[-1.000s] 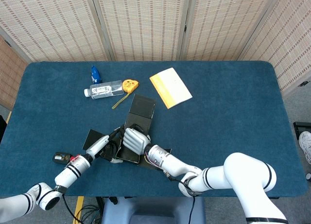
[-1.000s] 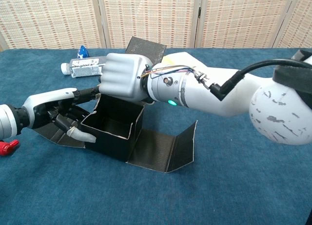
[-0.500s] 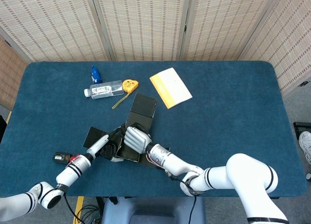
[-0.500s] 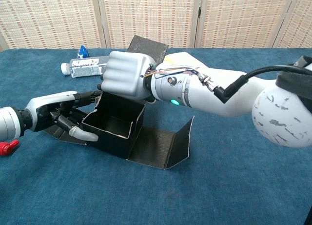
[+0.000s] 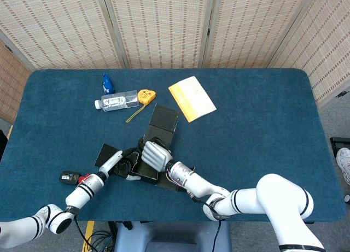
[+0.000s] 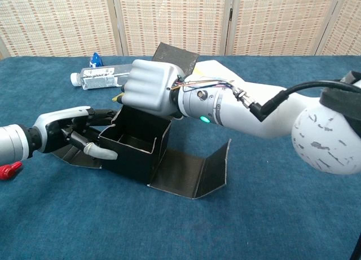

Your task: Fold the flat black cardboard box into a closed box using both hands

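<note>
The black box (image 6: 135,150) sits half-folded near the front of the blue table (image 5: 262,126). The right hand (image 6: 148,86) is curled over its back wall. The left hand (image 6: 70,133) grips its left wall, thumb outside.

box: black cardboard box (image 6: 135,153), half-folded, sits on the near-left part of the blue table, well short of a closed shape
body: the walls stand up around an open, empty tub, pale raw edges showing along the rim
far flap: one long panel (image 6: 176,54) rises tilted behind the tub, pointing away toward the far side
right flap: a panel (image 6: 192,172) lies flat on the cloth to the right, its end bent upright
left flap: another panel (image 5: 105,154) lies flat on the left, partly hidden
</note>
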